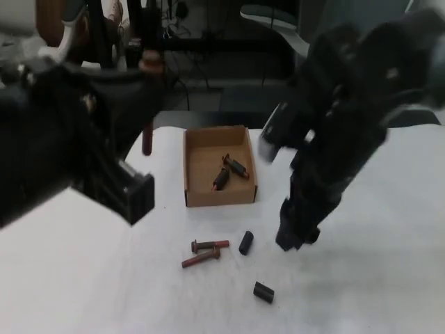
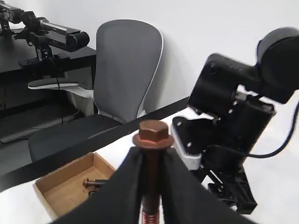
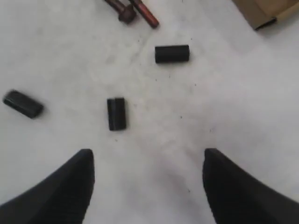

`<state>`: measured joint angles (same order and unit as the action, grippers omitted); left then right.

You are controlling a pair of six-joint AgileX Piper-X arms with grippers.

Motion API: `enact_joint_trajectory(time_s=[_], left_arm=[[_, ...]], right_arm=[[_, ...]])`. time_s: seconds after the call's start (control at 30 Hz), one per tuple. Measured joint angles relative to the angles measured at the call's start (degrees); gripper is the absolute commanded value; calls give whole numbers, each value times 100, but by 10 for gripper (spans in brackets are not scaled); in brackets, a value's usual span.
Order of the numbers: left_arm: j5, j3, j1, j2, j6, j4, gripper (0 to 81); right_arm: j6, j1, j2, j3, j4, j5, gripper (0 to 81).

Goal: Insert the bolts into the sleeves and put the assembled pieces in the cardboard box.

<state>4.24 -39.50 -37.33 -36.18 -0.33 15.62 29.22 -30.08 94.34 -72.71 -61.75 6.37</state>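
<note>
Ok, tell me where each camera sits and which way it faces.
High: behind the arms, looking forward and down on the bench; left arm and right arm show.
Left wrist: on the left arm, looking along the left claw, shut on a bolt, toward the box and right arm.
Right wrist: on the right arm, looking down past the open right claw at sleeves.
Shared: the box shows in all three.

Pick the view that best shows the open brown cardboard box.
High view: the open brown cardboard box is seen whole, with two assembled pieces inside. The left wrist view gives part of it with one piece; the right wrist view, just a corner.
</note>
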Motion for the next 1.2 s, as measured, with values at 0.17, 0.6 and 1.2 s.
enact_joint_trajectory(time_s=[0.17,0.6,1.2], left_arm=[[-89,114,0,117,-165,-16,18],[-125,203,0,114,-156,-14,18],[-139,203,0,114,-90,-14,18]], right_arm=[[300,-184,741,-91,-242,-335,617],[374,-944,1224,-115,225,-101,617],[490,-490,1845,-222,831,-119,8]])
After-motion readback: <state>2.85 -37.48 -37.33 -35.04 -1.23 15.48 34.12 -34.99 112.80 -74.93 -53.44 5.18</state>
